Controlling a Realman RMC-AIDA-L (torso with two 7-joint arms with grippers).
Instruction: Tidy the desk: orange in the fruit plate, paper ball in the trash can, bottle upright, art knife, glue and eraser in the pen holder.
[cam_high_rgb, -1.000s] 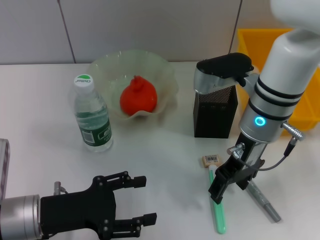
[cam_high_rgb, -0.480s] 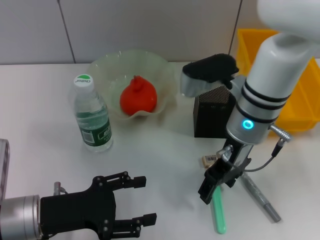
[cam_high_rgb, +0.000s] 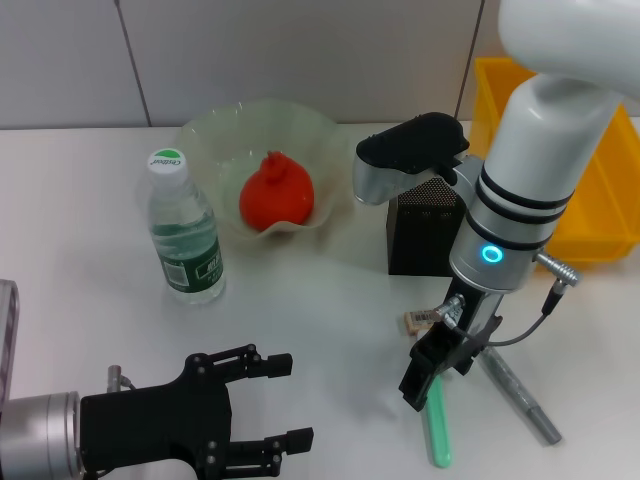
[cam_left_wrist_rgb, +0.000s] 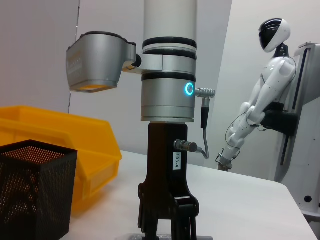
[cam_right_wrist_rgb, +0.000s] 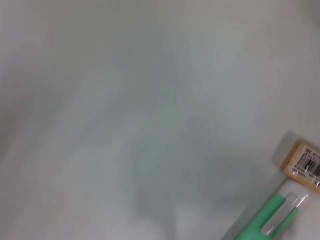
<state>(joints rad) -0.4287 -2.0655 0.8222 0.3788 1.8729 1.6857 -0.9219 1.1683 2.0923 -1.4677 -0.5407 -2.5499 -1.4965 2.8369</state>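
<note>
Right end effector (cam_high_rgb: 418, 378) hangs low over the tabletop (cam_high_rgb: 320, 310) at lower right of the head frame, just above the green art knife (cam_high_rgb: 436, 425) and beside the eraser (cam_high_rgb: 423, 319); whether its fingers are spread, I cannot tell. Left end effector (cam_high_rgb: 270, 400) rests spread at lower left. At upper centre the orange (cam_high_rgb: 276, 190) sits in the fruit plate (cam_high_rgb: 330, 140), the bottle (cam_high_rgb: 185, 230) stands upright to its left, and the pen holder (cam_high_rgb: 425, 235) and trash can (cam_high_rgb: 600, 210) stand to the right.
</note>
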